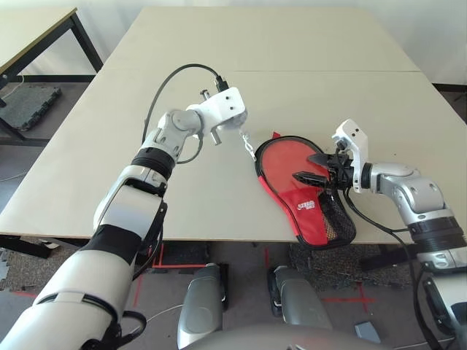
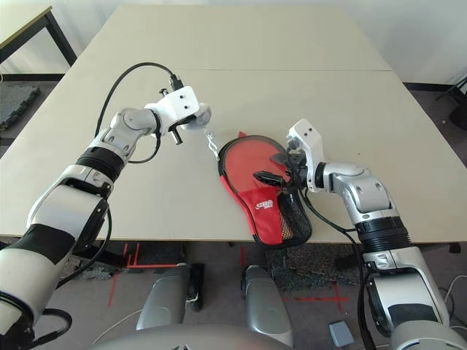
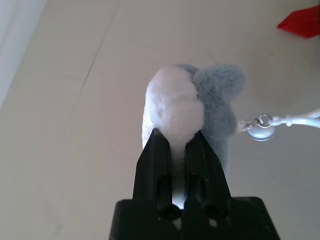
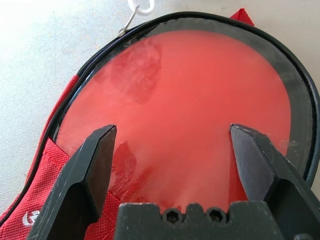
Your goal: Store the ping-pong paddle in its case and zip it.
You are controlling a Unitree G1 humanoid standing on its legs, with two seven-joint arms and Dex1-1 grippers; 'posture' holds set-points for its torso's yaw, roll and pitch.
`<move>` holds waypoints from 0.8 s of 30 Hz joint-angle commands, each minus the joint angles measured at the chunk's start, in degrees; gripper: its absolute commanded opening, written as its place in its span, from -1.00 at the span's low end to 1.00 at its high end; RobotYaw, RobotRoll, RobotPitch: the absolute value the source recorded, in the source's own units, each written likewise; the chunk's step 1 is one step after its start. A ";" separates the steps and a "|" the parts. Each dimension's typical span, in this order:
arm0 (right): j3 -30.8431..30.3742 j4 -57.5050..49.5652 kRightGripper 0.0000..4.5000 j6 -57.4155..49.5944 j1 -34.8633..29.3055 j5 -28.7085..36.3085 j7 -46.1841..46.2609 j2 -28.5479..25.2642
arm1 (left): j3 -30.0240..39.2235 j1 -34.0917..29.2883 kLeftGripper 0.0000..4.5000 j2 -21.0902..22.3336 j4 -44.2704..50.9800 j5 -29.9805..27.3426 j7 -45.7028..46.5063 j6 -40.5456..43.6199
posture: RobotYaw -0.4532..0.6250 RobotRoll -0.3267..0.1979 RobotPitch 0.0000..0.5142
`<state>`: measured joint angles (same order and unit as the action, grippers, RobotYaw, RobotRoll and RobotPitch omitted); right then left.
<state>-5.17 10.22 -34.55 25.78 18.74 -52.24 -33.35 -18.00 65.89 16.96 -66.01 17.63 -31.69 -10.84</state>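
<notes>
The red case (image 1: 310, 213) with its black mesh pocket (image 1: 337, 219) lies at the table's front right, its narrow end over the edge. The ping-pong paddle's round red face (image 4: 185, 95) shows inside the case's black-trimmed round end; its handle is hidden. My right gripper (image 4: 171, 131) hovers open just above that face, one finger on either side of its middle. To the case's left, my left gripper (image 3: 177, 137) is shut on a white and grey fluffy pom-pom (image 3: 200, 100). A white chain (image 1: 248, 146) links the pom-pom to the case's zip.
The beige table (image 1: 255, 65) stretches far back behind both arms, with a seam across it. A second table (image 1: 33, 29) stands at the back left, and a dark mat (image 1: 29, 106) lies on the floor beside it. A red tab (image 1: 276, 135) sticks out at the case's top.
</notes>
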 commanded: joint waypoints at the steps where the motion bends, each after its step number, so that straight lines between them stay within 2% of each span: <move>1: -1.53 0.50 1.00 -1.94 -2.49 -1.01 0.44 0.57 | -0.25 2.23 -0.99 -1.28 -3.22 1.49 2.13 -1.17 | -0.10 0.25 -0.51; 9: -0.82 -2.62 1.00 -3.34 -4.87 -0.37 1.40 0.98 | -0.54 5.80 -0.99 -6.65 -7.33 3.27 6.79 -2.43 | -0.17 0.25 -0.45; 18: -0.17 -6.59 1.00 -5.24 -7.47 0.52 2.73 1.54 | -1.97 7.86 -0.99 -9.73 -9.31 6.69 15.67 -5.86 | -0.25 0.25 -0.40; 24: 0.32 -8.90 1.00 -6.50 -8.80 1.18 3.58 1.69 | -1.63 8.73 -0.99 -12.18 -9.83 7.41 18.34 -7.86 | -0.29 0.25 -0.37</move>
<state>-3.09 -0.02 -37.97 19.34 19.71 -48.84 -32.10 -19.43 73.46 5.34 -75.33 24.44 -14.44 -17.50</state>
